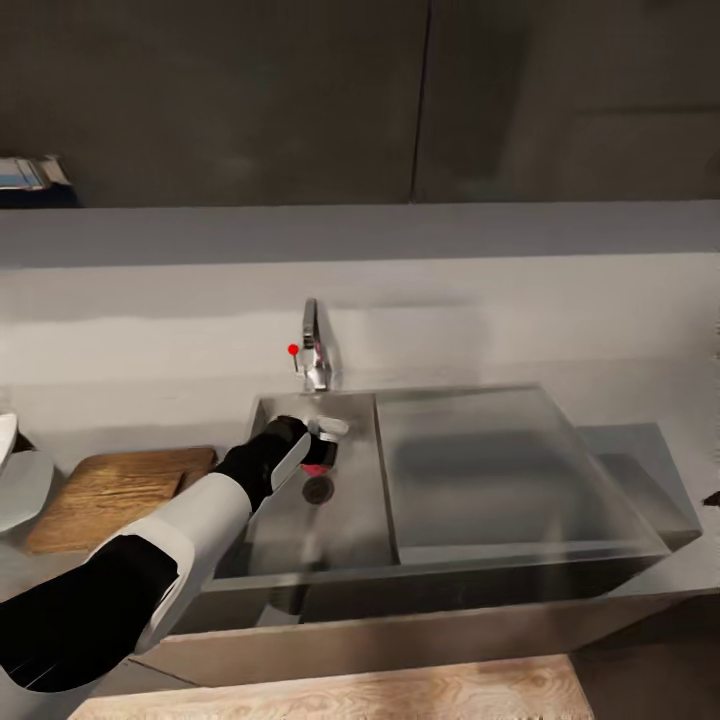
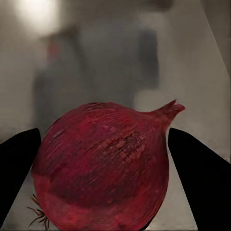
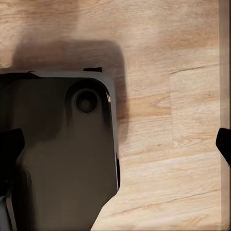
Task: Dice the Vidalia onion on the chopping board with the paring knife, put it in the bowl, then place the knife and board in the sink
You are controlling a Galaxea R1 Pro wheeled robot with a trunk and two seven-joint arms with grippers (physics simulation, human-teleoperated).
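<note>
The dark red Vidalia onion (image 2: 103, 168) lies low in the sink (image 1: 350, 520), beside the round drain (image 1: 318, 490). My left gripper (image 1: 320, 452) reaches down into the basin, and its two black fingers (image 2: 19, 168) press against the onion's two sides. In the head view a patch of the red onion (image 1: 318, 467) shows under the gripper. The wood-grain chopping board (image 1: 120, 495) lies on the countertop (image 1: 640, 400) left of the sink. Part of the white bowl (image 1: 18, 480) sits at the far left edge. The paring knife is out of view. My right gripper (image 3: 118, 142) hangs open over the floor.
A chrome tap (image 1: 315, 350) with a red knob (image 1: 293, 350) stands behind the basin. The flat steel drainboard (image 1: 490, 470) lies right of the basin. Below my right gripper are pale wood flooring (image 3: 163, 72) and the robot's dark base (image 3: 62, 154).
</note>
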